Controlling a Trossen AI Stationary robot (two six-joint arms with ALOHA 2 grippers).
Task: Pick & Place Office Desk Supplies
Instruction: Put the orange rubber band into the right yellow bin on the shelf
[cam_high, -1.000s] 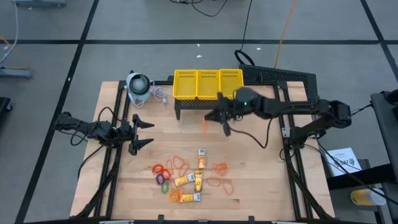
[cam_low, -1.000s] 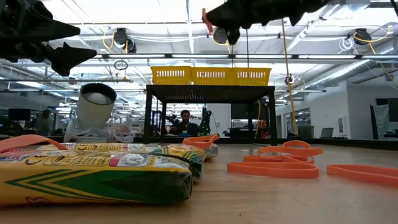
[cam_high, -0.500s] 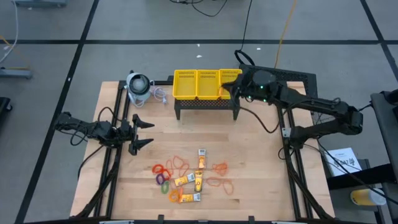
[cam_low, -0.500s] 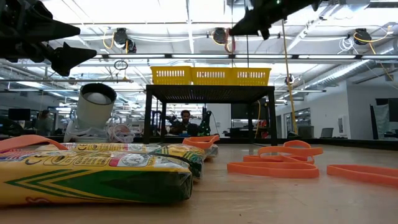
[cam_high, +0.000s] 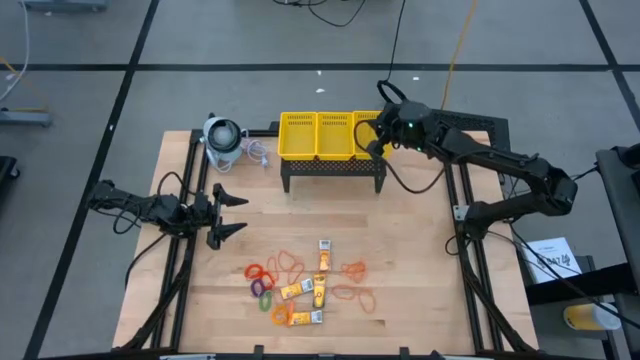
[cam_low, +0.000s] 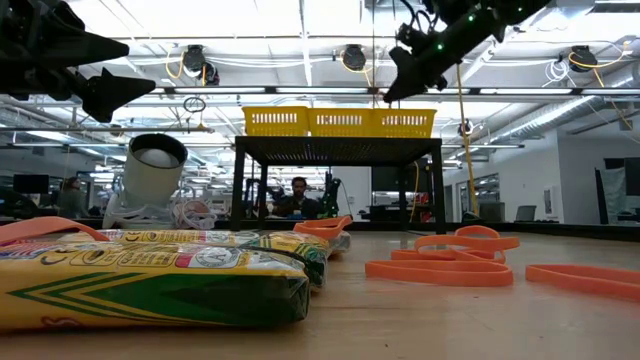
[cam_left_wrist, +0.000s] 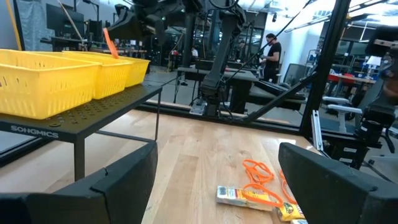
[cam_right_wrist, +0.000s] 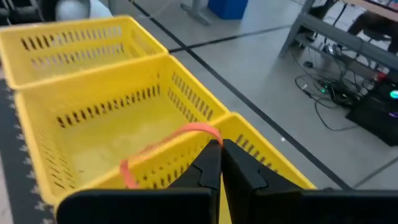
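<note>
My right gripper (cam_high: 377, 140) is shut on a thin orange rubber band (cam_right_wrist: 180, 140) above the right compartment (cam_right_wrist: 106, 134) of the yellow mesh basket (cam_high: 333, 134), which stands on a black perforated stand (cam_high: 333, 169). The left wrist view shows the band (cam_left_wrist: 111, 45) hanging over the basket. The other supplies, namely orange bands, yellow-orange packets and small coloured rings (cam_high: 308, 282), lie on the near middle of the table. My left gripper (cam_high: 232, 215) waits open at the table's left, level and touching nothing. My right gripper pinches one stretch of the orange band's loop (cam_right_wrist: 209, 132) between its two fingertips. The fingers slant down from the table's right side. The loop curves out to one side of the fingers and droops slack, clear of the basket.
A grey-white round device (cam_high: 222, 140) with a cord stands left of the basket at the far left. Bare wood lies between the stand and the supplies. Beyond the table there are desks, and people show far off.
My right gripper, still shut on the orange band, has swung from in front of the stand's near side toward the table's far right, ending above the basket's right compartment. It has tipped to slant downward. The band went with it, clear of everything.
</note>
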